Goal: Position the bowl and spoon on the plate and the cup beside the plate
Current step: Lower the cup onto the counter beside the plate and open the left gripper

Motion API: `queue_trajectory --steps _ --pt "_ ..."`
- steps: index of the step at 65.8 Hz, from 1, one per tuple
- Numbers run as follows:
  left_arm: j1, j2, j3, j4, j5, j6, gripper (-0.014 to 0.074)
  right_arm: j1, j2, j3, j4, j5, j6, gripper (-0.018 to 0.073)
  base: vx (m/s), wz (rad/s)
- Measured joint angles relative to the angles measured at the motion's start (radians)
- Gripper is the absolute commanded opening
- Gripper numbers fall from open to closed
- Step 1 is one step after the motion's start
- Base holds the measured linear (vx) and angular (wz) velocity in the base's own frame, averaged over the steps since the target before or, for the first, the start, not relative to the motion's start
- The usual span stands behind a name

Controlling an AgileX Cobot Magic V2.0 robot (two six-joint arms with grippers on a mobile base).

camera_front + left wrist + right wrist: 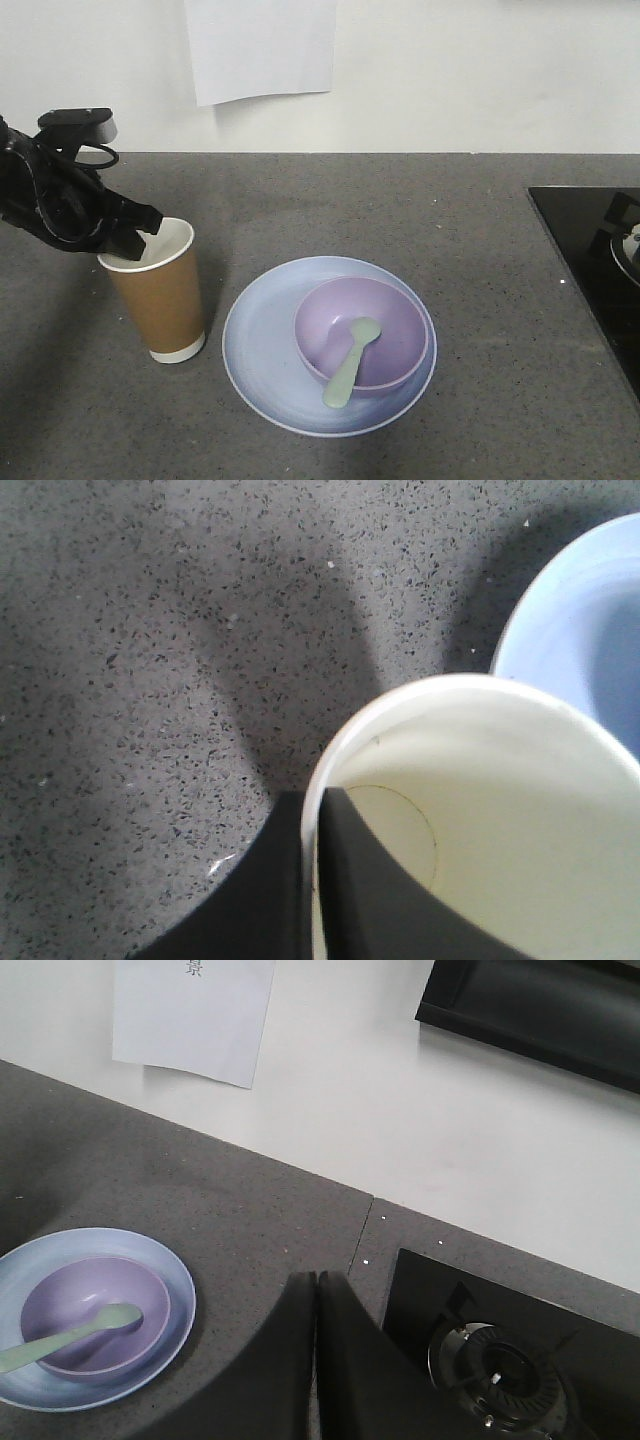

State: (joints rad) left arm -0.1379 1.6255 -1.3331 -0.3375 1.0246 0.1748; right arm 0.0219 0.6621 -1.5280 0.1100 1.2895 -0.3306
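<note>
Here, cup (pixel 158 290) rim pinched in left hand (pixel 137 243), beside plate (pixel 258 345).

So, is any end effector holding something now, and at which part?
The left end effector is shut on the cup at its rim, one finger inside and one outside the wall. The right end effector is shut and holds nothing.

The left arm (pixel 60 200) is matte black, draped in looping black cables, with a small black-and-grey box (pixel 80 122) mounted on top. Both wrist views show flat, smooth black fingers (pixel 335 1360) without markings.
</note>
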Motion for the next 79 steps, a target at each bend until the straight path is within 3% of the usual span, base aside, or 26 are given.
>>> queue_trajectory --steps 35,79 --pt "0.000 -0.017 0.003 -0.003 0.000 0.017 0.0043 0.000 0.000 0.000 0.001 0.000 0.000 -0.0005 0.00 0.00" --pt "0.000 -0.021 0.026 0.008 0.048 0.030 0.0325 0.000 0.000 0.000 0.001 0.000 0.000 -0.0005 0.00 0.00"
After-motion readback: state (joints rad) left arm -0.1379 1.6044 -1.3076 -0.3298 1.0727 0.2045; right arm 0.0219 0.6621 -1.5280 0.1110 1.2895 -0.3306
